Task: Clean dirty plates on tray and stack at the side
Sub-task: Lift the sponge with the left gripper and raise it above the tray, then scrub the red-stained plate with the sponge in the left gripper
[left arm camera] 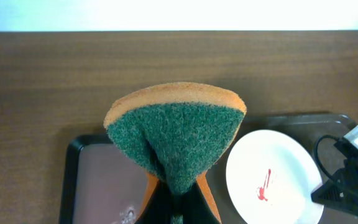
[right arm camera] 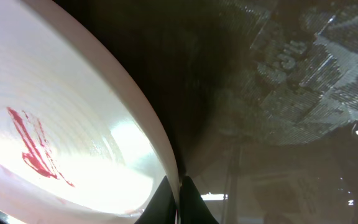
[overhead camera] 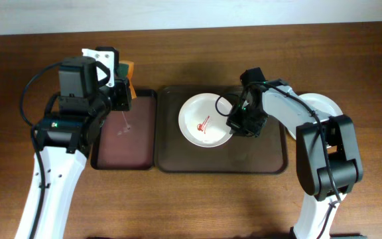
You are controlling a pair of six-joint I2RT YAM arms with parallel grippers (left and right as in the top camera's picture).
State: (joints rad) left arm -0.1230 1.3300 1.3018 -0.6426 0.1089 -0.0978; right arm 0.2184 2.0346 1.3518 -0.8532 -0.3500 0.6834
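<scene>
- Your right gripper [right arm camera: 179,200] has its jaws pinching the right rim of the plate [right arm camera: 73,118].
- That plate sits in the brown tray [overhead camera: 171,162], with a red smear [right arm camera: 36,146] at its centre.
- Your left gripper [left arm camera: 178,205] squeezes a sponge [left arm camera: 174,134], green face up, over the far end of the maroon tray [overhead camera: 105,159].
- A second plate [overhead camera: 323,103] rests on the table [overhead camera: 178,206], just right of the brown tray.
</scene>
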